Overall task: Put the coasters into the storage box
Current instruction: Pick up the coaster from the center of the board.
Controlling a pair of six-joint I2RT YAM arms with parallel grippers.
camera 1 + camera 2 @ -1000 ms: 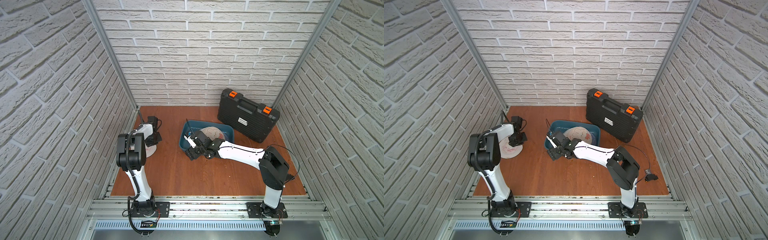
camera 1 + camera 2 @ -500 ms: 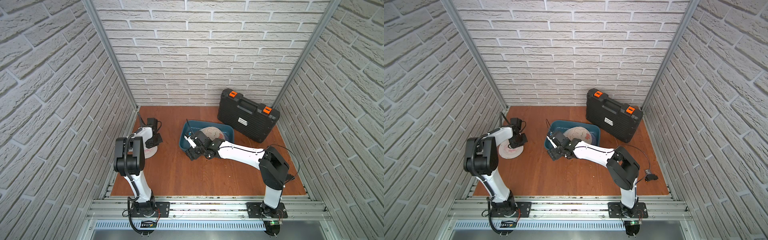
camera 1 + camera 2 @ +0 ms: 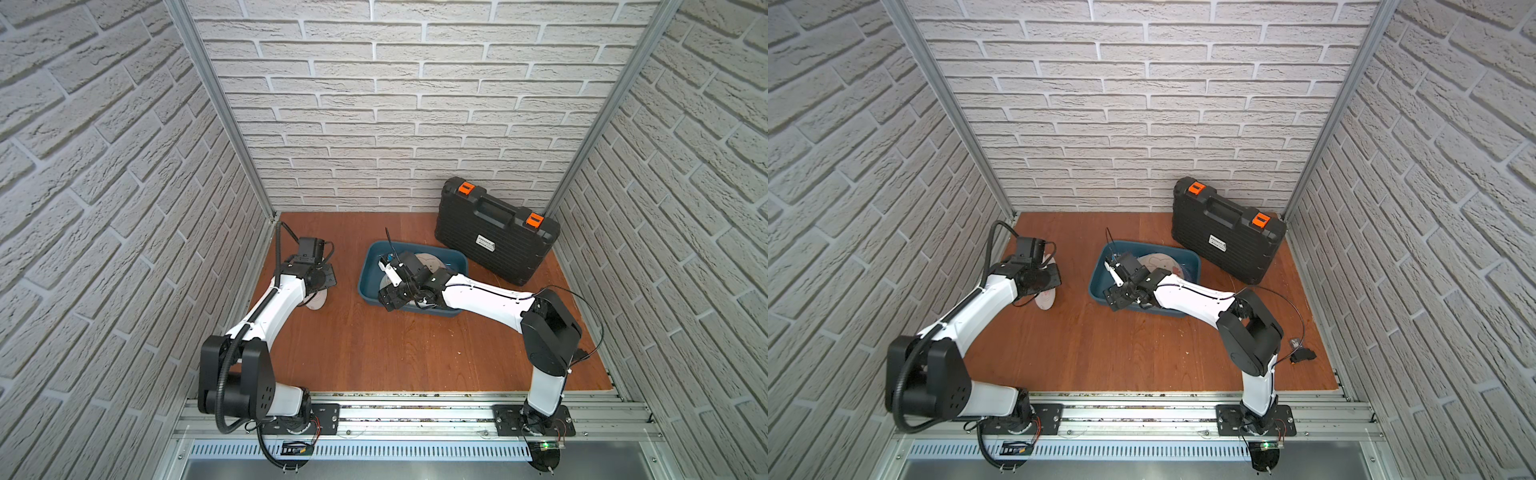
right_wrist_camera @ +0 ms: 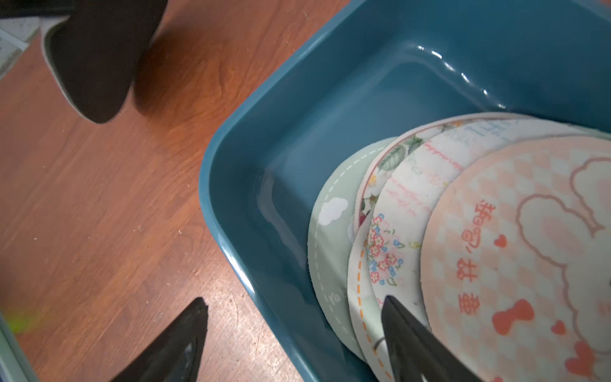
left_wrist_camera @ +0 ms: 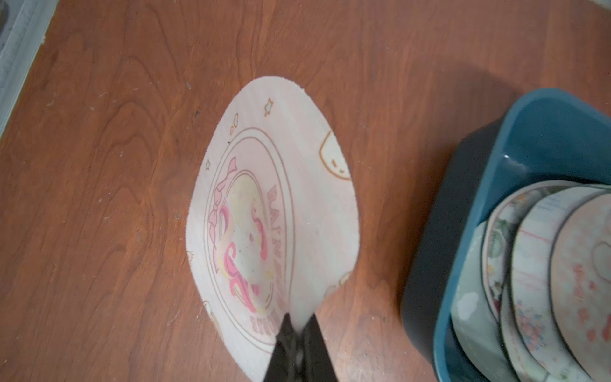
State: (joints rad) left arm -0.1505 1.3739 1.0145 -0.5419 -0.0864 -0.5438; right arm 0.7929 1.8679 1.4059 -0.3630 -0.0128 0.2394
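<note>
My left gripper (image 5: 299,322) is shut on the edge of a pink coaster (image 5: 274,205) printed with a cartoon figure. The coaster hangs bent over the wooden table, left of the teal storage box (image 5: 545,132). In both top views the coaster (image 3: 316,300) (image 3: 1045,298) shows below the left wrist. My right gripper (image 4: 294,301) is open and straddles the storage box's (image 4: 297,82) near wall, one finger outside and one over the coasters inside. Several overlapping coasters (image 4: 496,248) lie in the storage box (image 3: 370,266) (image 3: 1098,270).
A black ribbed case with orange latches (image 3: 496,237) (image 3: 1229,232) lies at the back right, close to the box. Brick walls close in three sides. A metal rail (image 3: 415,411) runs along the front. A small black part (image 3: 1302,355) lies near the right wall.
The left arm has stretched out and shifted the pink coaster a little toward the box. The right arm has moved slightly right and back.
</note>
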